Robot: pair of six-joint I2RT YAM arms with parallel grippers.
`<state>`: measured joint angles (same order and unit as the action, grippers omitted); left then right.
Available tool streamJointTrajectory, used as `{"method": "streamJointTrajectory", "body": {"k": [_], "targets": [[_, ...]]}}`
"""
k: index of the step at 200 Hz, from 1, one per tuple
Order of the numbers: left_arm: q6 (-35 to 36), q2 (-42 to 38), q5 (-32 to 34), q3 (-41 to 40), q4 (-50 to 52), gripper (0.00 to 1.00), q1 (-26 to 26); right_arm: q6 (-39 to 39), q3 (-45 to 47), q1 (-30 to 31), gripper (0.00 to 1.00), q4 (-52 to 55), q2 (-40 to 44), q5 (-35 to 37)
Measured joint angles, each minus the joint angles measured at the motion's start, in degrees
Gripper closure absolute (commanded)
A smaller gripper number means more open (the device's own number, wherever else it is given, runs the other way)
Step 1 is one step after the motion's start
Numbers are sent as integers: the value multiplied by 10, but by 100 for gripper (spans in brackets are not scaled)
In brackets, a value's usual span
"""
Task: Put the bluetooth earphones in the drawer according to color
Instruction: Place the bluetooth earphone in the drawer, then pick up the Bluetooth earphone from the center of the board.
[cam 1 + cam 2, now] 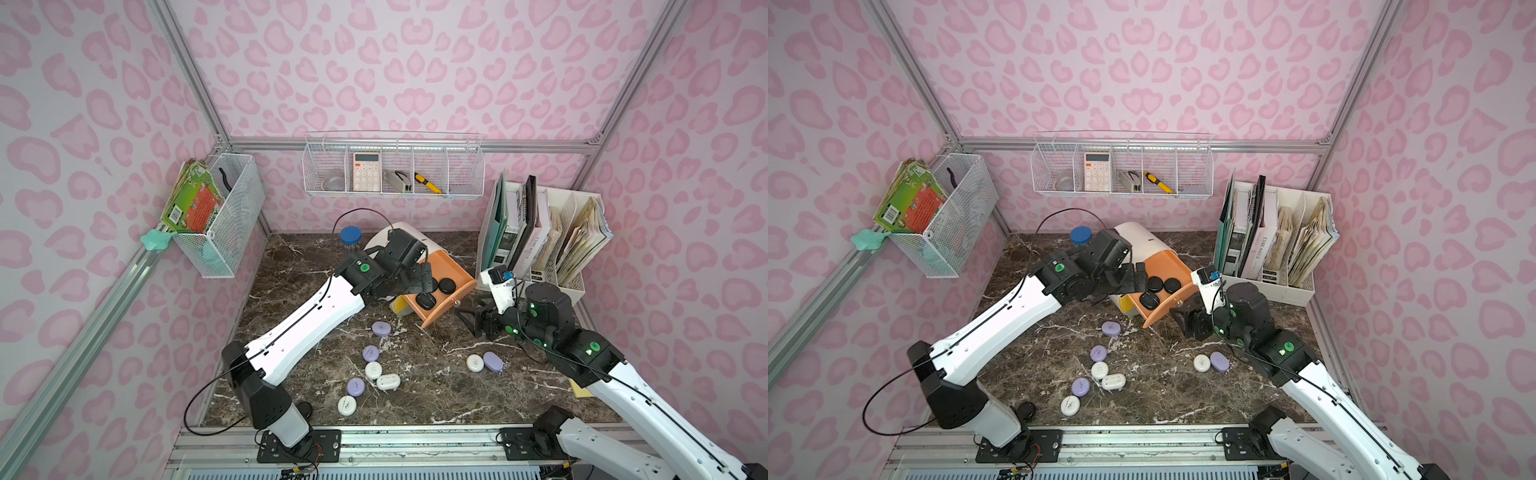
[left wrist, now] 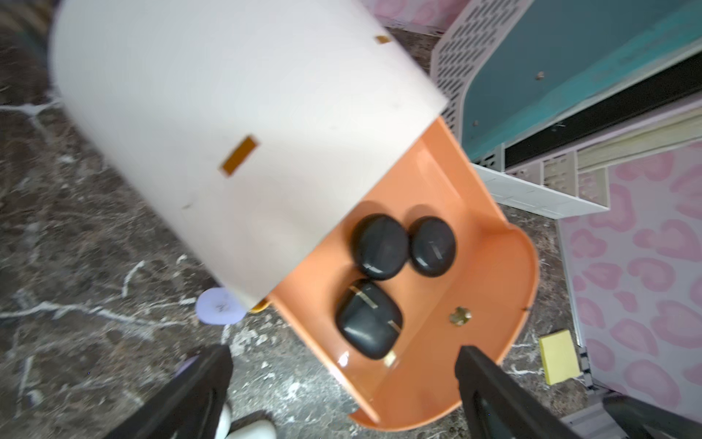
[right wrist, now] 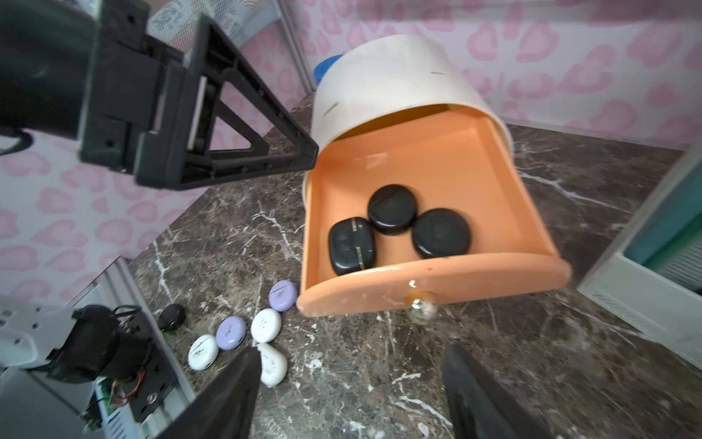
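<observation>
Farthest out from the drawer on the robot's side, a lone black case [image 1: 1025, 409] lies by the left arm's base, the one dark piece not yet sorted. Between it and the drawer, white cases [image 1: 373, 370] and lilac cases [image 1: 370, 353] lie in a loose cluster on the marble, some touching. One lilac lies just short of the drawer's left front corner. Two more, one of each colour, touch each other off its right front corner. All of these wait, I judge, for other drawers.

The right gripper [image 1: 478, 320] is raised just before the drawer's front, near the knob [image 3: 418, 304], its fingers spread and empty. It is on the move, probably to steady or shut the drawer.

The peach drawer [image 3: 437, 163] is pulled well out of the white cabinet [image 2: 228, 114] so that cases can go in from above. Three black cases [image 2: 368, 319] huddle on its floor, one colour kept together. The left gripper [image 2: 342, 351] hovers over the drawer's left side, fingers released wide and grasping nothing; the case beneath lies free.

Under the drawer, a yellow drawer [image 1: 400, 306] shows, pushed in. Beyond its right side stands a file rack [image 1: 575, 289].
</observation>
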<state>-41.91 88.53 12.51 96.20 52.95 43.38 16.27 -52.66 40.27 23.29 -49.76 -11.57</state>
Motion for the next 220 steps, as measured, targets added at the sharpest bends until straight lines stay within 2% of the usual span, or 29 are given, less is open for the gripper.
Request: {"method": "streamJointTrajectory", "body": {"k": [30, 57, 81, 108, 159, 220], "targets": [[-20, -114, 13, -125, -8, 3, -65, -9, -5, 83, 22, -19, -35, 7], [-33, -199, 14, -202, 6, 3, -138, -15, -8, 144, 22, -46, -83, 16], [-37, -264, 10, -233, 25, 2, -203, -19, -14, 186, 22, -76, -134, 21], [-36, -315, 2, -236, 48, 2, -250, -30, -21, 227, 21, -118, -198, 26], [-27, -354, 0, -221, 76, 2, -271, -76, -30, 286, 20, -227, -351, 13], [-25, -357, -2, -219, 78, 2, -273, -182, -85, 317, 21, -346, -534, -79]]}}
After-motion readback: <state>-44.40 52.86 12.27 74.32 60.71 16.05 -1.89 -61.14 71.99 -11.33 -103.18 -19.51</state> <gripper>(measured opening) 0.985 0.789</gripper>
